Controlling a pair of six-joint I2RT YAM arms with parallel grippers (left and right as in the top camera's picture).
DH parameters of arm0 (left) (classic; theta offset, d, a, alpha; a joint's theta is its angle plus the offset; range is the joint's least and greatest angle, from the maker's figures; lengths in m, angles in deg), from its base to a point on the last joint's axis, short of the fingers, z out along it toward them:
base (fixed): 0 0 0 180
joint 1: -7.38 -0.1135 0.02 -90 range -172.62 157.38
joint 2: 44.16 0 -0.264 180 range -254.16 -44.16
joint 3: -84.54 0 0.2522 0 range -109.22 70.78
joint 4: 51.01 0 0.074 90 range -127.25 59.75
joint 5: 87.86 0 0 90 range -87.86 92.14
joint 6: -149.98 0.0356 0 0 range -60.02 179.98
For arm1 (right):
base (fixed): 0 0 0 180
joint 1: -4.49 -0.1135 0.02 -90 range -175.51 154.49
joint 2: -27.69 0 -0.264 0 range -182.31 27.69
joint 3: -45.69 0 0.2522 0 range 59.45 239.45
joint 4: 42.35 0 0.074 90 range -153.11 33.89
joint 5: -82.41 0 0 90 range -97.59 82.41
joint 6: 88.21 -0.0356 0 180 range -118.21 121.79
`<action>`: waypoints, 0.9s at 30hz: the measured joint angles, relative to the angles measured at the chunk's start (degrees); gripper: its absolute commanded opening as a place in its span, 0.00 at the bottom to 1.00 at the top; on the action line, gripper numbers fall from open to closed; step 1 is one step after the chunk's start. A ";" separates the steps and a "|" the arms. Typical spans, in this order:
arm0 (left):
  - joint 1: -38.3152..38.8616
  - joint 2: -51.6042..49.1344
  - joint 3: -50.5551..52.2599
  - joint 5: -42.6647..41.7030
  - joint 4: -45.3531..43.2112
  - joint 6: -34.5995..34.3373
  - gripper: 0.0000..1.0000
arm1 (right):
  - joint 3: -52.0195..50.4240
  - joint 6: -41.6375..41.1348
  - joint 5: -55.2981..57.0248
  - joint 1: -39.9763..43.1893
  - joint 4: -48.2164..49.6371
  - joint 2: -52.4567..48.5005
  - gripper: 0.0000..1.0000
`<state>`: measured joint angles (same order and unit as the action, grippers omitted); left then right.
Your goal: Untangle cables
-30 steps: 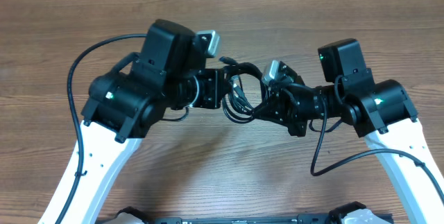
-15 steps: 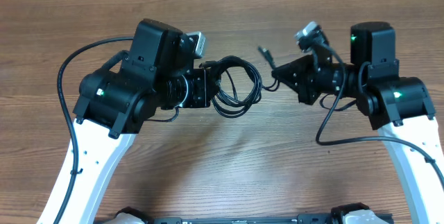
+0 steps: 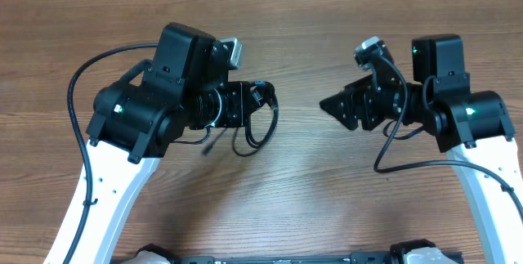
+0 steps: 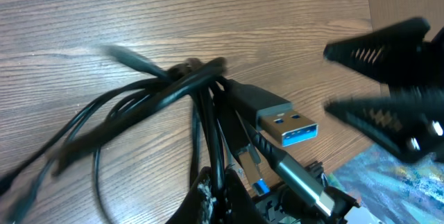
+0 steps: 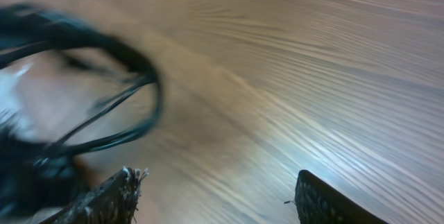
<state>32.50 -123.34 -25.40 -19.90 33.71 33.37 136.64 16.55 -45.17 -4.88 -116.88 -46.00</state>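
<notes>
The left gripper [image 3: 250,105] is pinched on the cables [image 3: 261,123]. The bundle sits right at its fingertips and hangs off them as a small, loose black loop. In the left wrist view the strands [image 4: 159,92] cross in a knot-like bunch just ahead of the grip and then fan out over the wooden table [image 3: 294,199]. A plug [image 4: 288,123] with a silvery shell and a blue insert sticks out beside the bunch, pointing toward the other arm. One thin end trails back under the left gripper's body; whether it touches the wood I cannot tell.

Well apart from the bundle, the right gripper [image 3: 328,105] faces it with its two fingers spread wide and only bare wood between them. In the right wrist view [image 5: 215,179] the blurred loop [image 5: 149,89] lies ahead of it and toward its left finger.
</notes>
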 measured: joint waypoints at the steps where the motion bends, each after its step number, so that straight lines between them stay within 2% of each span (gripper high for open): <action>1: 0.00 0.00 0.00 0.00 0.00 0.00 0.04 | 0.00 1.49 -2.23 0.00 -0.50 0.02 0.66; 7: 0.00 0.00 0.00 0.00 -0.44 0.00 0.04 | 0.00 6.93 -11.91 -0.55 -4.00 0.02 0.65; 13: 0.00 0.00 0.00 -0.02 -2.05 0.00 0.04 | 0.00 8.04 -14.71 -5.66 -7.19 0.00 0.65; 20: 0.00 0.00 0.00 -0.04 -2.84 0.00 0.04 | -0.02 7.93 -14.88 -11.37 -7.17 0.02 0.65; 27: 0.00 0.00 0.00 -0.68 -0.79 0.02 0.04 | 0.00 7.76 -9.53 -11.82 -4.33 0.02 0.65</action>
<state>32.50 -123.34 -25.40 -20.58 32.92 33.39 136.64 24.31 -54.70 -16.70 -121.21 -45.98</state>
